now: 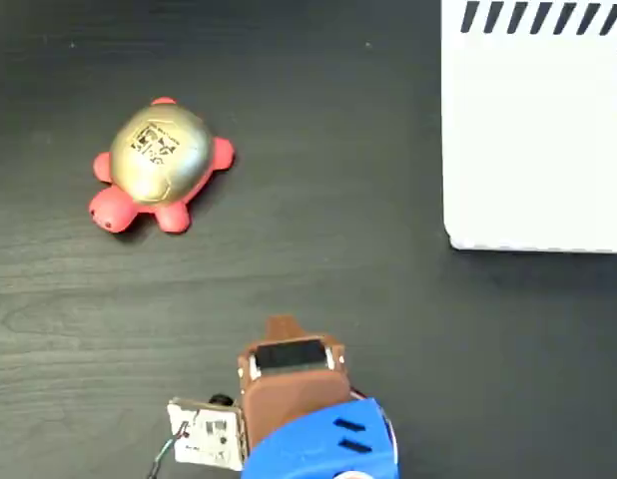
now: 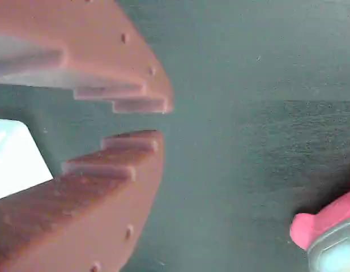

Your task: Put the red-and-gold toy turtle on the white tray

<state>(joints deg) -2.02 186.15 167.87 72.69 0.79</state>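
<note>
Item one, nearest the bottom edge of the fixed view: the arm, a blue body with a brown wrist section and a small circuit board hanging at its side, standing at the near edge of the surface; its placement reads as a rest or start pose, well short of either task thing. Item two: the tool (image 2: 158, 122), brown with stepped inner teeth, seen closely in the wrist view; its two fingers stand a little apart with a narrow gap between the tips and nothing between them, which suggests it is carried empty and ready for an approach. Item three: the surface (image 1: 318, 239), dark wood-grain, bare between the arm and the things. Item four: the toy turtle (image 1: 161, 165), gold domed shell with dark print, coral-red head and legs, resting flat on its legs toward the far-left part of the surface, apart from the arm and untouched; in the wrist view only a red limb and a sliver of shell show at the lower right corner. Item five: the tray (image 1: 533, 150), white with black diagonal stripes along its far edge, lying flat at the far-right corner of the surface, well apart from the turtle and holding nothing visible, so the placing is judged not yet begun.
</note>
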